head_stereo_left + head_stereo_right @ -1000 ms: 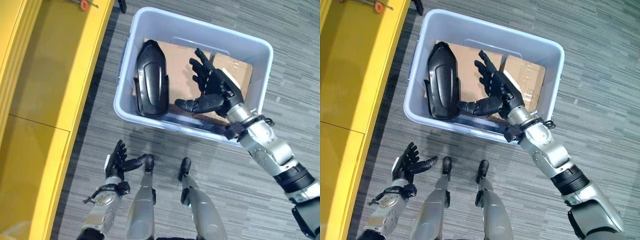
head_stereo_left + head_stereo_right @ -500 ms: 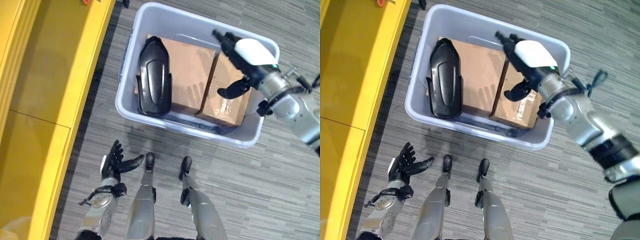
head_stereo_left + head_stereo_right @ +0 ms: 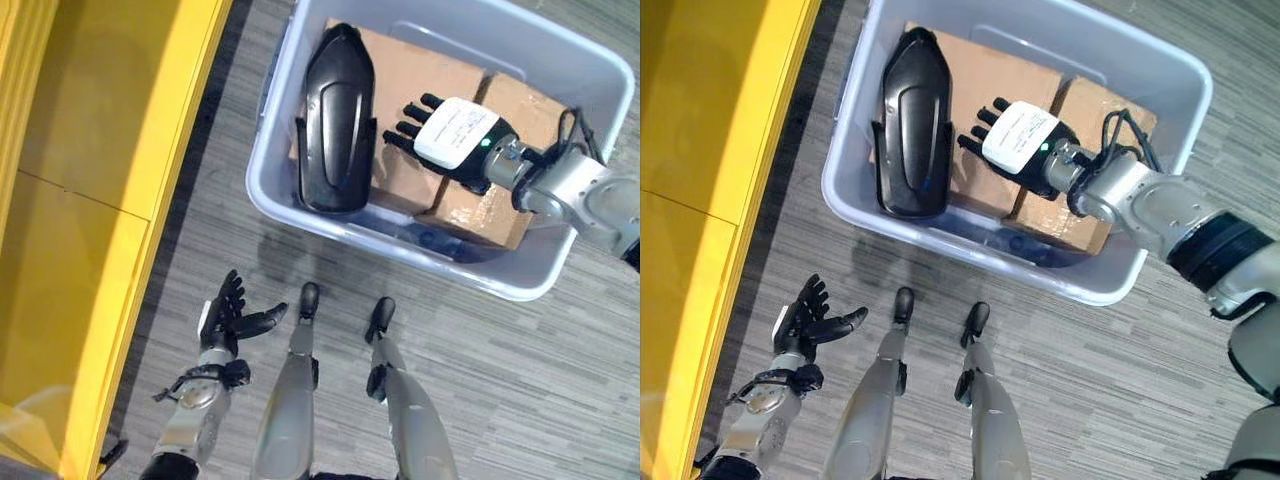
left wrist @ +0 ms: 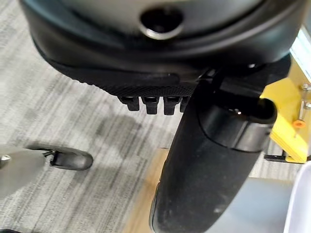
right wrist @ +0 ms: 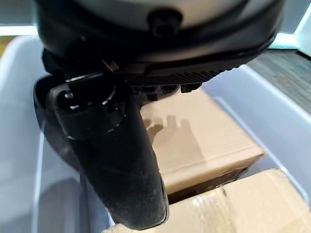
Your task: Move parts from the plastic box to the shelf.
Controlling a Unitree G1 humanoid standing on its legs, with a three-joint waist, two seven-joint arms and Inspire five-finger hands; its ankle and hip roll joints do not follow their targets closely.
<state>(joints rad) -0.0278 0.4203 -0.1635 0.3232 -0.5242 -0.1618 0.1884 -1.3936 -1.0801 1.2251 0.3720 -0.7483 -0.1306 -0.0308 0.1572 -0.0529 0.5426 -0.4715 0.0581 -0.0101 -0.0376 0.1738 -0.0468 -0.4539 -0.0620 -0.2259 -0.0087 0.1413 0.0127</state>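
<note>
A big grey plastic box sits on the grey striped floor, up near 12 o'clock in the head views. Inside it are two brown cardboard boxes lying side by side, the left cardboard box and the right cardboard box, and they touch each other. A long black part (smooth, shiny and pointed at its far end) lies in the box too, on the 9 o'clock side, partly on top of the left cardboard box and leaning near the box wall. The right hand reaches into the plastic box from the 3 o'clock side. It is over the cardboard boxes, palm down, with a white cover on its back. Its fingers are straight and spread out, pointing toward the black part at 9 o'clock, and they are just beside the part but hold nothing. I cannot tell if the fingertips touch the cardboard below. The left hand is low down near 7 o'clock, well apart from the box, over the floor. Its fingers are loose and spread, and it holds nothing. A yellow shelf runs along the 9 o'clock side of the floor, next to the box. The black part is in the plastic box, not on the shelf.
</note>
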